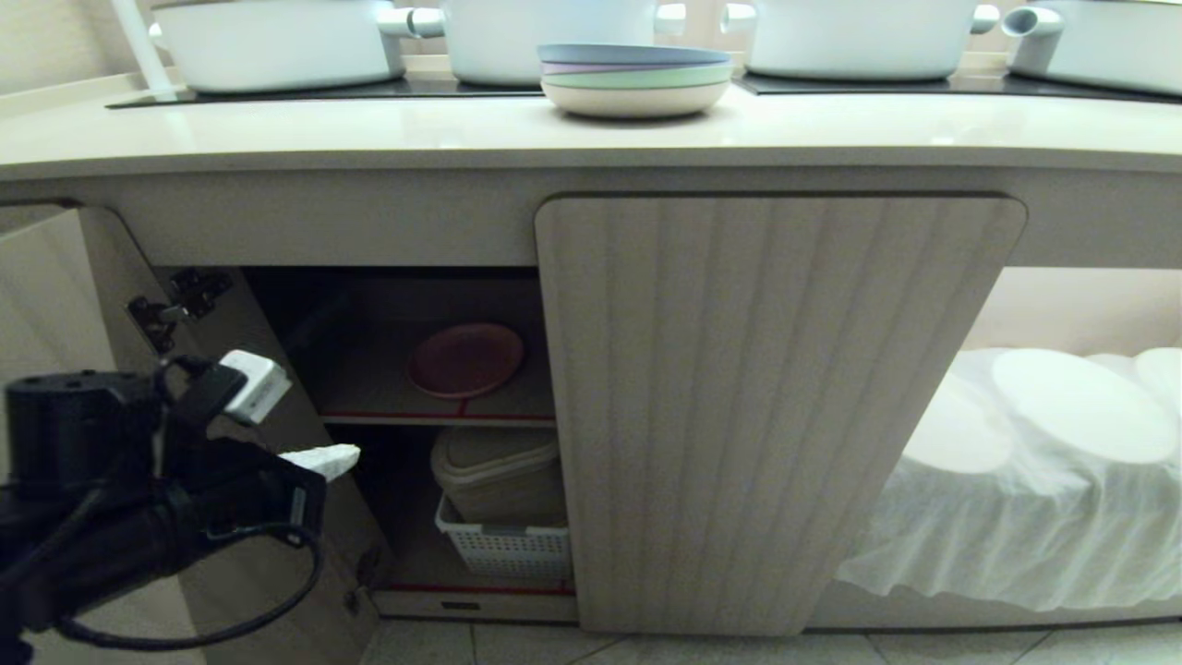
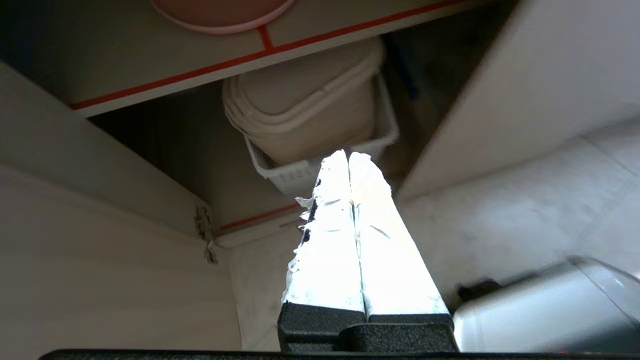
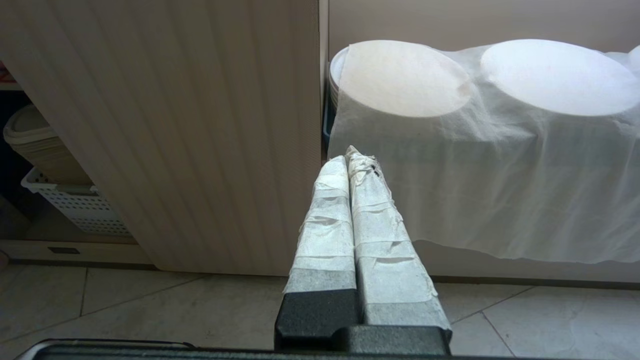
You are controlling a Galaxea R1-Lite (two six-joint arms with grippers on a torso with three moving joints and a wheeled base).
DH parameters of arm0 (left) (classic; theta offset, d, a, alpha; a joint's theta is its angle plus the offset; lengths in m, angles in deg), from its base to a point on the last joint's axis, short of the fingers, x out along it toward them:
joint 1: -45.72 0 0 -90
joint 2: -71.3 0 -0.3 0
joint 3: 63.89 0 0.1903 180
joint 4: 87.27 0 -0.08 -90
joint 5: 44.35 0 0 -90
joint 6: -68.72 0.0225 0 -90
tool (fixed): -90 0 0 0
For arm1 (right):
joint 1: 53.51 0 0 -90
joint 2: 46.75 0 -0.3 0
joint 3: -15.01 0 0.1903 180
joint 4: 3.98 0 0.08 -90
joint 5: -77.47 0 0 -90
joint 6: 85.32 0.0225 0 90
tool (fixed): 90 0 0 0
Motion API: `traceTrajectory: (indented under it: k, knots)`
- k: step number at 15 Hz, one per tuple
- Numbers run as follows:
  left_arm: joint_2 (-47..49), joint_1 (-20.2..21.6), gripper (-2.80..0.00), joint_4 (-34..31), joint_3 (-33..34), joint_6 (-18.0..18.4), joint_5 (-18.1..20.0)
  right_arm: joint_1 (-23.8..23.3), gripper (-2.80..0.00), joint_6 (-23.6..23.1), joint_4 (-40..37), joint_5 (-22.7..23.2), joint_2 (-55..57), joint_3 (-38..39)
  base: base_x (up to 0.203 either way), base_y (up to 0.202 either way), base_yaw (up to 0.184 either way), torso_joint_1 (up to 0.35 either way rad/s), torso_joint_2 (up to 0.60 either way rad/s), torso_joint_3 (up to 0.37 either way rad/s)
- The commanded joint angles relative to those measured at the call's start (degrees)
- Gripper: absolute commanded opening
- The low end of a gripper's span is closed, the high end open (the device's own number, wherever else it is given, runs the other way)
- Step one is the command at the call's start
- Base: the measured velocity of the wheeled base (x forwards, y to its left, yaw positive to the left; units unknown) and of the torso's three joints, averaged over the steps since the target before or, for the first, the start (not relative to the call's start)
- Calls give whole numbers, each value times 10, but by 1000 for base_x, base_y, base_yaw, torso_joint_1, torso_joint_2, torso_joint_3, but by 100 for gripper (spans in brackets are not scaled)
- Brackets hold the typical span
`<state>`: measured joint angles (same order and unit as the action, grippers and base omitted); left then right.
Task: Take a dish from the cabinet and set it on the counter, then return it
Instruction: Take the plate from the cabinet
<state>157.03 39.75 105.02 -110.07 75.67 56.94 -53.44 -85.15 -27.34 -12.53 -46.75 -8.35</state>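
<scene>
Four pots (image 1: 277, 42), one pink dish (image 1: 464, 359)

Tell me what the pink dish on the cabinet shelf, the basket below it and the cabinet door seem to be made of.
The dish looks like matte plastic: flat even pink, no glare. The basket seems to be white moulded plastic, going by its regular grid of small holes. The closed cabinet door looks like beige wood-look board with a satin finish and vertical flutes; whether it is solid wood or laminate cannot be told.

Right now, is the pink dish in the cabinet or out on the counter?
In. The dish lies flat on the cabinet's red-edged upper shelf, behind the open left door.
</scene>
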Motion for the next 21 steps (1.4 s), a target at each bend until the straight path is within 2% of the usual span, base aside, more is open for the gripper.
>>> traceTrajectory:
  k: [1,4,6,9,11,14,19,21]
  knots:
    - [130,-3,-280,97,7,-10,-15,0,-280,0,0,0,0,0,0,0,0,0,0,0]
    - [233,-6,-280,215,-10,-41,-55,0,-280,0,0,0,0,0,0,0,0,0,0,0]
    - [273,-8,-280,247,-52,-73,-68,0,-280,0,0,0,0,0,0,0,0,0,0,0]
    - [319,-17,-280,251,-94,-80,-94,0,-280,-1,0,0,0,0,0,0,0,0,0,0]
    - [339,-23,-280,252,-104,-86,-98,0,-280,-1,0,0,0,0,0,0,0,0,0,0]
    - [363,-30,-280,249,-147,-117,-111,0,-280,-1,0,0,0,0,0,0,0,0,0,0]
    - [388,-31,-280,248,-199,-131,-114,0,-280,-1,0,0,0,0,0,0,0,0,0,0]
    - [391,-35,-280,245,-224,-158,-116,0,-280,-1,0,0,0,0,0,0,0,0,0,0]
